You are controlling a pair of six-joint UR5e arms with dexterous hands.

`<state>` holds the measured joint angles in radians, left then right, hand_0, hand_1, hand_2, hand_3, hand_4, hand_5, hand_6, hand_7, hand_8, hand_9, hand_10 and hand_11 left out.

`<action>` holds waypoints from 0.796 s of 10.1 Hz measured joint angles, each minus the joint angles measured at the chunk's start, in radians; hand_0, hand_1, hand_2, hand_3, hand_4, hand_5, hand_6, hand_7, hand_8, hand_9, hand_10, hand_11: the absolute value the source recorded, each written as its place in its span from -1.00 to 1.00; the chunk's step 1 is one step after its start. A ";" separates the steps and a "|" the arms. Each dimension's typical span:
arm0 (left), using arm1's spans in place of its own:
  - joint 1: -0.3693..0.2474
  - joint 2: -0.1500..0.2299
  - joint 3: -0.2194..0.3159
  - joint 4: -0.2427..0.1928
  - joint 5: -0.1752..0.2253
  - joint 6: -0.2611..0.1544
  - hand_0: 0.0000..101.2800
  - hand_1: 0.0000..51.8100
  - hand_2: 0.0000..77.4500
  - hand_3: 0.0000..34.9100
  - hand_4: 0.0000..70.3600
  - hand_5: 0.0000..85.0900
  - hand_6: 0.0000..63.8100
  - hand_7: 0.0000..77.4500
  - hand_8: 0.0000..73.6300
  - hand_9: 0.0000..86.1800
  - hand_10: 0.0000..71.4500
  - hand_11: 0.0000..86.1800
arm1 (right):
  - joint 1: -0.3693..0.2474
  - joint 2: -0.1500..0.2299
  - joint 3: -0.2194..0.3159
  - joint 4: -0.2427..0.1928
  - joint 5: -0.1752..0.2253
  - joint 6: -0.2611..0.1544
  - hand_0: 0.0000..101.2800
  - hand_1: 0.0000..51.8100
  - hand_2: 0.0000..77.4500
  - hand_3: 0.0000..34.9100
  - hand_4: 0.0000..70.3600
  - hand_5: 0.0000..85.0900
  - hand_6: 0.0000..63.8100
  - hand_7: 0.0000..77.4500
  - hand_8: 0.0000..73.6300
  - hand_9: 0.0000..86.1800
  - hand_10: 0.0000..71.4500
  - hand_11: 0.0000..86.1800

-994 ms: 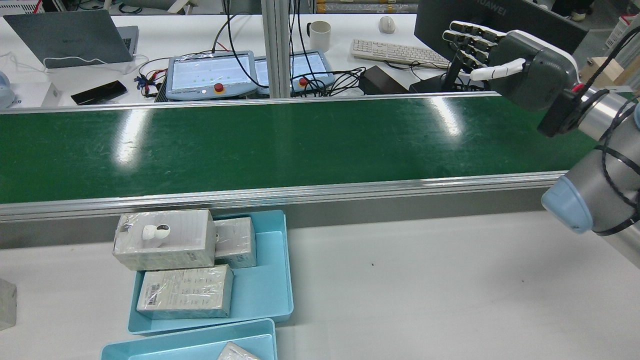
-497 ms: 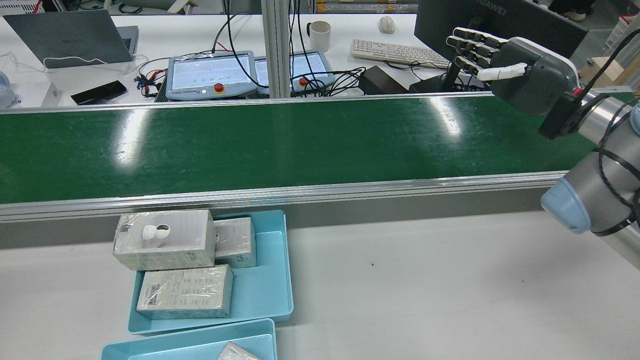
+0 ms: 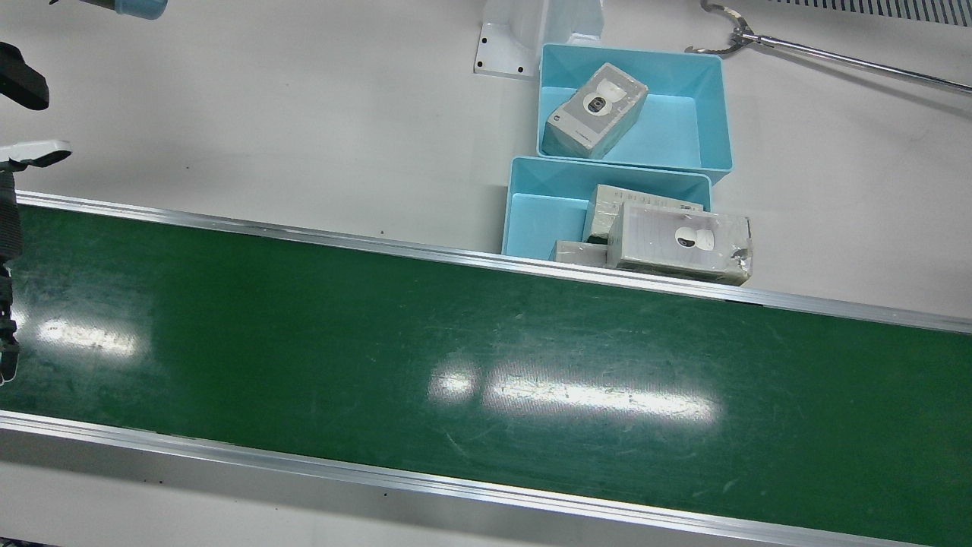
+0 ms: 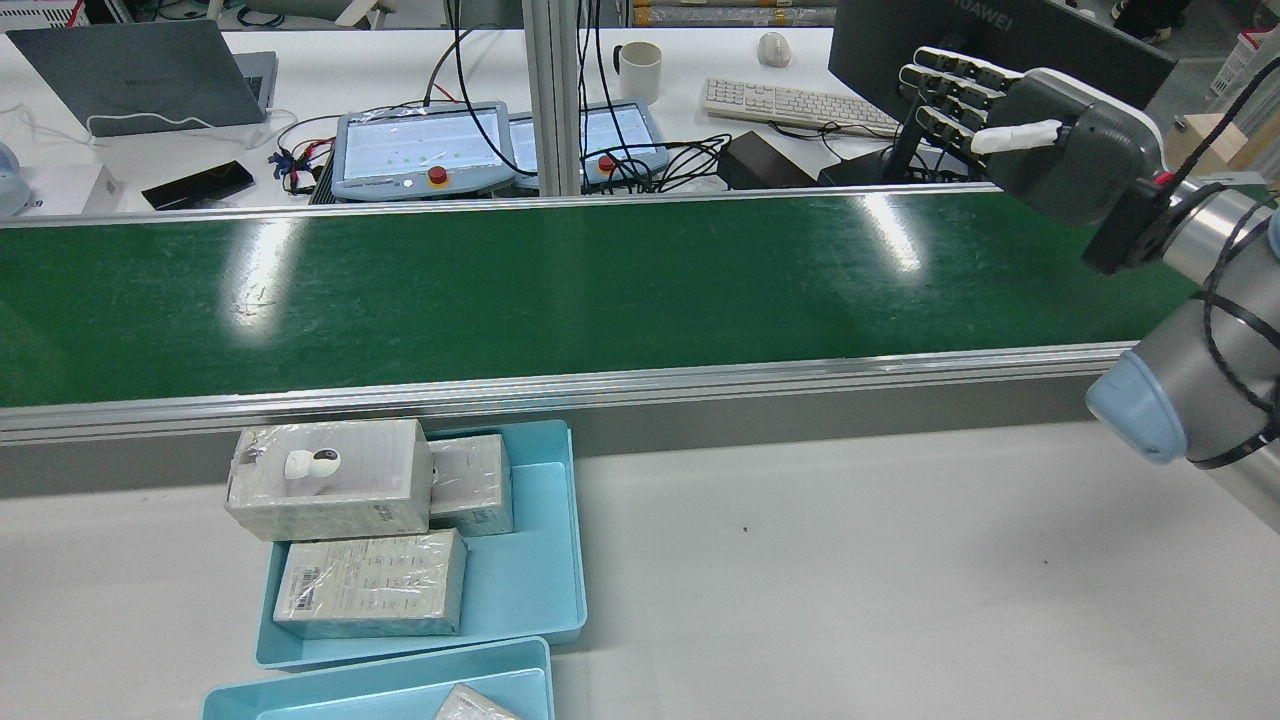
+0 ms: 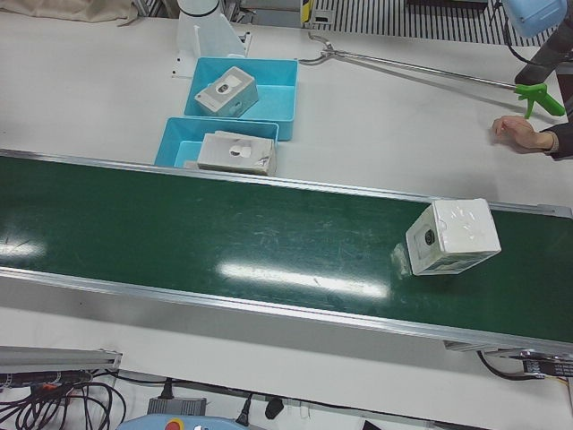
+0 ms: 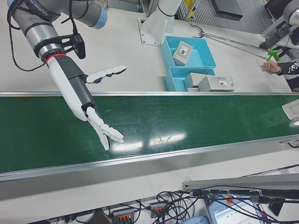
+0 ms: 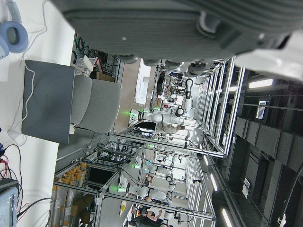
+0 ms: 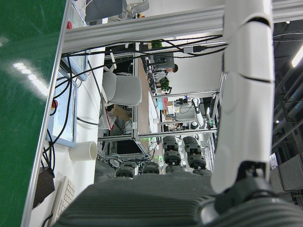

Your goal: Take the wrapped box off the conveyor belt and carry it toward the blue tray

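A white wrapped box (image 5: 452, 237) with a camera picture stands on the green conveyor belt (image 5: 224, 233), towards the robot's left end. Only its corner (image 6: 292, 108) shows in the right-front view. My right hand (image 4: 1030, 140) hovers open over the belt's other end, far from the box, fingers spread (image 6: 100, 128) and holding nothing. The left hand (image 7: 180, 23) shows only as a palm edge in its own view, with nothing in it. The nearer blue tray (image 4: 540, 560) sits beside the belt with wrapped boxes in it, one of them (image 4: 330, 478) resting across its rim.
A second blue tray (image 3: 702, 114) behind the first holds one box (image 3: 596, 110). A person's hand (image 5: 519, 133) rests on the table by a long green-handled grabber (image 5: 537, 90). Teach pendants (image 4: 420, 150), a keyboard and a monitor lie beyond the belt.
My right hand has barely moved and is still over the belt's far side, still open. The trays and their boxes have stayed put.
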<state>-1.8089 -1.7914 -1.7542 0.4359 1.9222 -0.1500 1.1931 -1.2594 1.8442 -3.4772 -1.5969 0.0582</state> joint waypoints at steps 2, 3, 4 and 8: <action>0.000 0.000 0.000 0.000 0.000 0.000 -1.00 -1.00 -0.97 -1.00 -1.00 -0.97 -1.00 -0.99 -0.99 -1.00 -0.98 -1.00 | -0.001 -0.005 0.002 0.001 0.000 0.000 -0.05 -0.41 -0.75 -0.89 -0.86 -0.69 -1.00 -0.76 -1.00 -0.97 -0.94 -0.90; 0.000 0.000 0.000 0.000 0.000 0.000 -1.00 -1.00 -0.97 -1.00 -1.00 -0.97 -1.00 -0.99 -0.99 -1.00 -0.98 -1.00 | 0.000 -0.007 0.004 0.002 -0.001 0.000 -0.05 -0.41 -0.75 -0.89 -0.86 -0.69 -1.00 -0.76 -1.00 -0.97 -0.94 -0.90; 0.000 0.000 0.000 0.000 0.000 0.000 -1.00 -1.00 -0.99 -1.00 -1.00 -0.97 -1.00 -0.99 -0.99 -1.00 -0.98 -1.00 | 0.000 -0.009 0.005 0.002 -0.001 0.000 -0.05 -0.41 -0.75 -0.89 -0.85 -0.71 -1.00 -0.76 -1.00 -0.97 -0.94 -0.90; 0.000 0.000 0.000 0.000 0.000 0.000 -1.00 -1.00 -0.99 -1.00 -1.00 -0.97 -1.00 -0.99 -0.99 -1.00 -0.98 -0.99 | 0.003 -0.011 0.012 0.004 -0.001 0.000 -0.05 -0.37 -0.72 -0.88 -0.85 -0.71 -1.00 -0.76 -1.00 -0.97 -0.97 -0.91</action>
<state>-1.8089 -1.7914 -1.7541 0.4359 1.9222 -0.1500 1.1960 -1.2706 1.8559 -3.4734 -1.5983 0.0583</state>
